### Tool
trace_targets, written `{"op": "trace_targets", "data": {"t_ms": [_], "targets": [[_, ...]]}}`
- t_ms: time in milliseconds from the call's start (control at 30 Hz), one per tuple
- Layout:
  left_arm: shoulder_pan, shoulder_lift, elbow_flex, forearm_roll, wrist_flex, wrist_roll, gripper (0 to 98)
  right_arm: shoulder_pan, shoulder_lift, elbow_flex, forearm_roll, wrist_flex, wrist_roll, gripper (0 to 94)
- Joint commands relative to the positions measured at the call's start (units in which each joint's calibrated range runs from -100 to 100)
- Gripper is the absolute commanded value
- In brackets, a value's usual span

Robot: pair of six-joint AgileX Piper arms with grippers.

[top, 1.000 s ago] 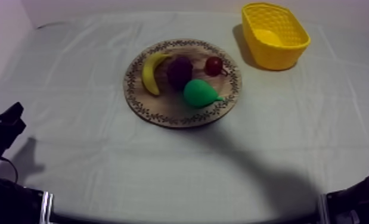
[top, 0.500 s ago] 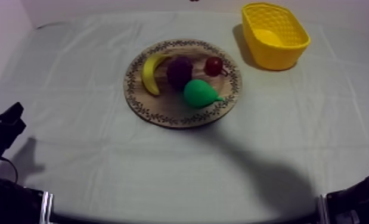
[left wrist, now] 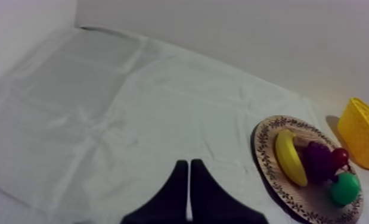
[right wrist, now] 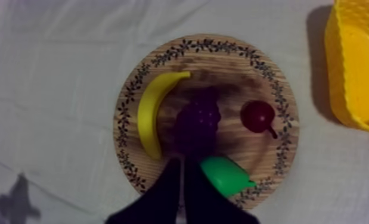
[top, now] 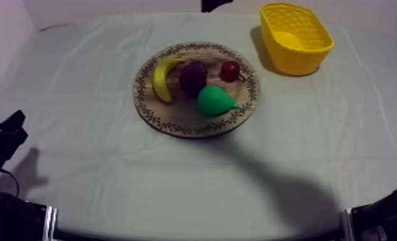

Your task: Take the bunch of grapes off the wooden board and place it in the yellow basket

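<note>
The dark purple bunch of grapes [top: 193, 77] lies in the middle of the round wooden board [top: 175, 122], between a banana [top: 162, 78] and a small red fruit [top: 230, 70]. In the right wrist view my right gripper [right wrist: 181, 162] hangs high over the board's edge, fingers together as a narrow wedge, just short of the grapes [right wrist: 197, 122] and beside the green pear [right wrist: 225, 176]. A black part of that arm [top: 213, 4] shows at the far edge. My left gripper [left wrist: 188, 164] is shut on nothing over bare cloth, far from the board. The yellow basket [top: 295, 37] stands at the back right.
The green pear [top: 215, 100] lies on the board in front of the grapes. My left gripper [top: 9, 130] rests low at the left edge. Bare cloth lies between the board and the basket [right wrist: 356, 65]. A wall runs behind the table.
A black part of my right arm has come into the top view at the far edge, above the board. The fruit, the basket and the left arm have stayed put.
</note>
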Motion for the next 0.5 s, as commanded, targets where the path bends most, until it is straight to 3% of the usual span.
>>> {"op": "trace_targets", "data": {"t_ms": [0, 267, 467], "targets": [[0.01, 0.00, -0.04, 0.01, 0.01, -0.01, 0.1, -0.22, 0.03, 0.43, 0.36, -0.31, -0.26, 14.4], [0.01, 0.00, -0.04, 0.01, 0.01, -0.01, 0.1, -0.99, 0.00, 3.18, 0.85, -2.15, -1.08, 68.9], [0.01, 0.00, -0.04, 0.01, 0.01, -0.01, 0.1, -1.16, 0.11, 4.64, 1.17, -3.62, -1.35, 81.4]]}}
